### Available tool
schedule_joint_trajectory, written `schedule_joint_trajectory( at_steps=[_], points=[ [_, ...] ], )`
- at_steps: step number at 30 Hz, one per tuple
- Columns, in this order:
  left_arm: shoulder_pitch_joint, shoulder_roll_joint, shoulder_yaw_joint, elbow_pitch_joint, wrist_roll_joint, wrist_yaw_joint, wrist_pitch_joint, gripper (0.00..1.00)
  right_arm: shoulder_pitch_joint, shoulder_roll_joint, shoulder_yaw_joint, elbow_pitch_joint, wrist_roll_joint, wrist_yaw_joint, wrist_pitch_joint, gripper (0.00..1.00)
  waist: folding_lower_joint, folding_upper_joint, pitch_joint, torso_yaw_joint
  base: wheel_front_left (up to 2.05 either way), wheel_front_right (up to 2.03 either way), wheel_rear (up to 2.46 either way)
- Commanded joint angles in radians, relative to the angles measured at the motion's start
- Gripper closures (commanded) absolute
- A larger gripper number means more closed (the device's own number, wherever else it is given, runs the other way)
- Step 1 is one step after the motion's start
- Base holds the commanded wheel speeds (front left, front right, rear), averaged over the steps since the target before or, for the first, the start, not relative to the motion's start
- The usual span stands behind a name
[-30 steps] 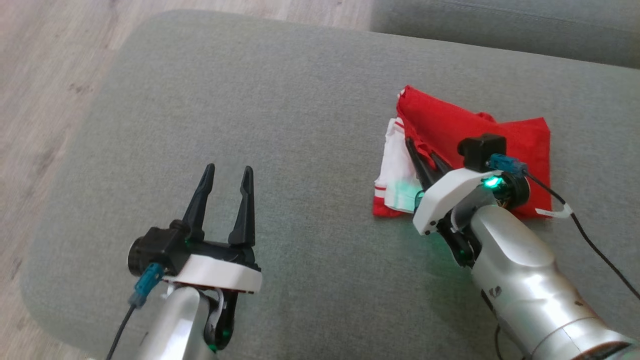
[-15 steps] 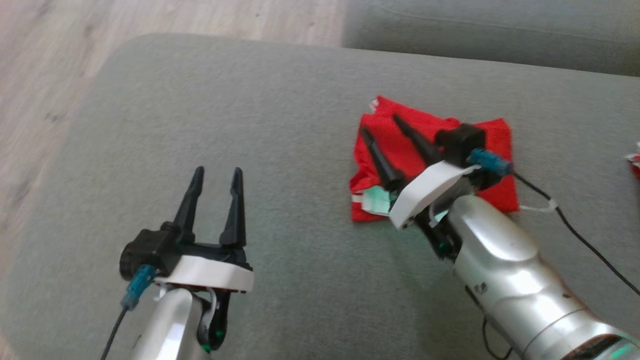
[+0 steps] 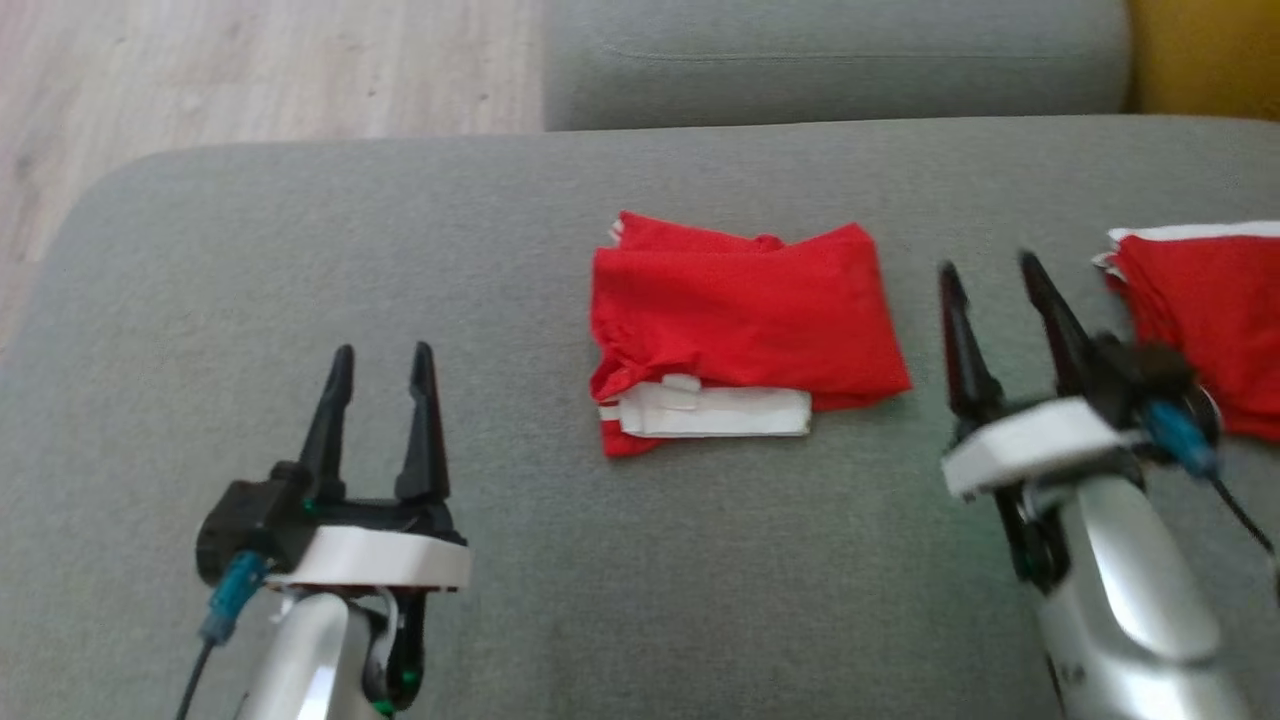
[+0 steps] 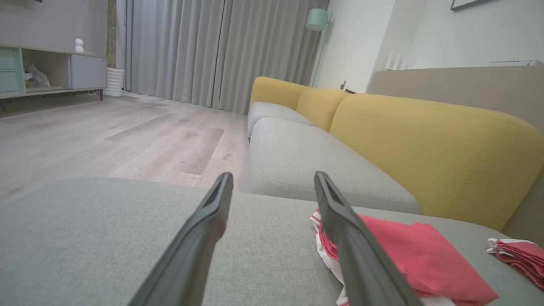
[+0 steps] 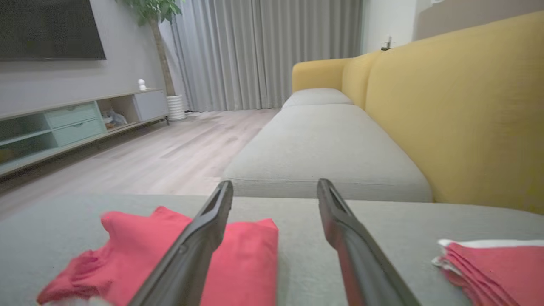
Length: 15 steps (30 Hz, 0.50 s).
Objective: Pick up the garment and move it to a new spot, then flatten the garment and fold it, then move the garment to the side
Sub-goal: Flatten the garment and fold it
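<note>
Lying near the middle of the cushion (image 3: 480,250), the garment (image 3: 745,325) is seen folded into a small red block, with a white strip (image 3: 715,412) shown along its near side. Nothing is held by either gripper. The left gripper (image 3: 383,350) is seen low by the near edge, well apart from the garment, with its two fingers spread and nothing between them. The right gripper (image 3: 988,264) is found just to the right of the garment, not touching it, and its fingers are spread and empty too. It is placed between the garment and a pile (image 3: 1200,330) of other red clothes at the right edge. The folding looks done, so the grippers are likely held off so that the folds are not messed up. Only the move to the side seems to be left. Folded things are probably put on the pile, so the garment may be meant to go there. The whole block would need to be grabbed at once, or the folds could be pulled open.
</note>
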Motion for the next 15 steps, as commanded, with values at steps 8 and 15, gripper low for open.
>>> schedule_joint_trajectory(
  at_steps=[8, 15],
  points=[
    [0.016, 0.008, 0.071, -0.053, 0.022, 0.007, -0.005, 0.0, 0.114, 0.014, -0.022, -0.163, 0.028, -0.001, -0.011, 0.0, 0.0001, -0.0001, 0.007, -0.043, 0.0, 0.0, 0.0],
    [-0.023, 0.008, 0.047, -0.066, 0.023, 0.001, -0.005, 0.0, 0.092, 0.014, -0.02, -0.166, 0.034, -0.001, -0.01, 1.0, 0.0001, -0.0001, 0.069, -0.015, 0.0, 0.0, 0.0]
  ],
)
